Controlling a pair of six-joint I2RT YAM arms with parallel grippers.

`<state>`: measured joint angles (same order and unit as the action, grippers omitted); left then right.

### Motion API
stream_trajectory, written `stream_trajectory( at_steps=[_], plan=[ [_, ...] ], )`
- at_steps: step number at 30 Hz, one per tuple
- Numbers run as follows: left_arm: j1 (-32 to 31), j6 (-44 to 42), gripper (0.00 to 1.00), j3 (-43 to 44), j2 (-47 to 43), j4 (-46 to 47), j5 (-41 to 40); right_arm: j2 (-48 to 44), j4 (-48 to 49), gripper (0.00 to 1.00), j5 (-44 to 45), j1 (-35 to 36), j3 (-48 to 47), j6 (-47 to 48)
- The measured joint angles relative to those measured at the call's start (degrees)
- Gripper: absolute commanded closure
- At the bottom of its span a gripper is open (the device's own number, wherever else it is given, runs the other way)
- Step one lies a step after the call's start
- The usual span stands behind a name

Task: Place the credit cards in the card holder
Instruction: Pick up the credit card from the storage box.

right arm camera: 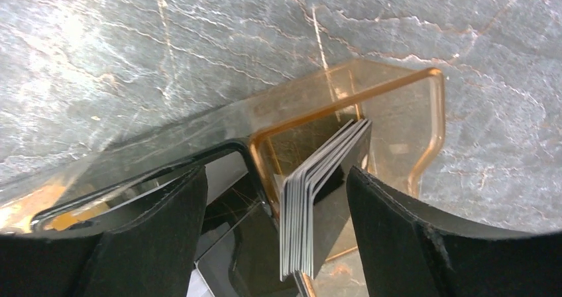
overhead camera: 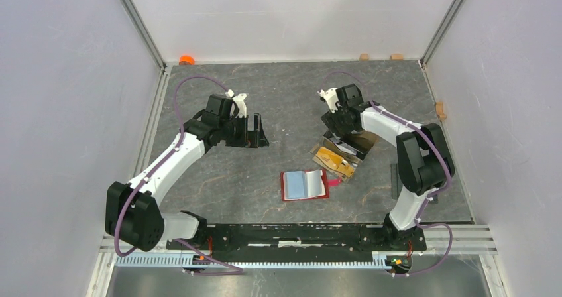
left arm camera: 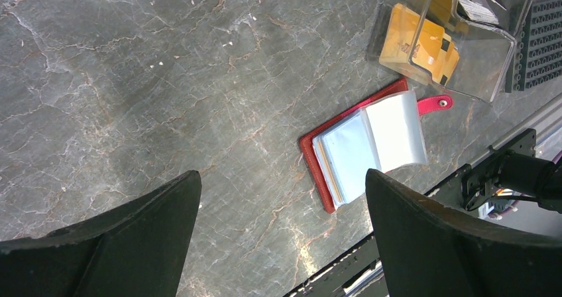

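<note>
The card holder (overhead camera: 303, 185) is a red wallet lying open on the table, with clear sleeves and a light blue card showing inside; it also shows in the left wrist view (left arm camera: 361, 152). A clear acrylic stand (overhead camera: 344, 152) behind it to the right holds orange cards (left arm camera: 421, 42) and a stack of dark, grey-edged cards (right arm camera: 318, 197) standing on edge. My right gripper (right arm camera: 275, 237) is open, its fingers on either side of that stack and not touching it; it also shows in the top view (overhead camera: 338, 121). My left gripper (overhead camera: 255, 134) is open and empty, held above bare table left of the holder (left arm camera: 281, 237).
A dark studded plate (left arm camera: 540, 38) lies beside the stand. An orange object (overhead camera: 187, 59) sits at the back left corner. Tan blocks (overhead camera: 364, 56) lie along the back wall and one (overhead camera: 440, 109) lies by the right wall. The arms' base rail (overhead camera: 298, 234) runs along the near edge.
</note>
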<state>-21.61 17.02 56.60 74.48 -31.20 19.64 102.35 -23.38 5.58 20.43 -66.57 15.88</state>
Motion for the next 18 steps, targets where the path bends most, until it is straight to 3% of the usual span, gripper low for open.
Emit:
stream_trajectory(
  at_steps=[18],
  plan=[
    [0.0, 0.0, 0.0, 0.0, 0.0, 0.0, 0.0, -4.9, -5.6, 0.28, -8.6, -0.2, 0.0, -1.5]
  ],
)
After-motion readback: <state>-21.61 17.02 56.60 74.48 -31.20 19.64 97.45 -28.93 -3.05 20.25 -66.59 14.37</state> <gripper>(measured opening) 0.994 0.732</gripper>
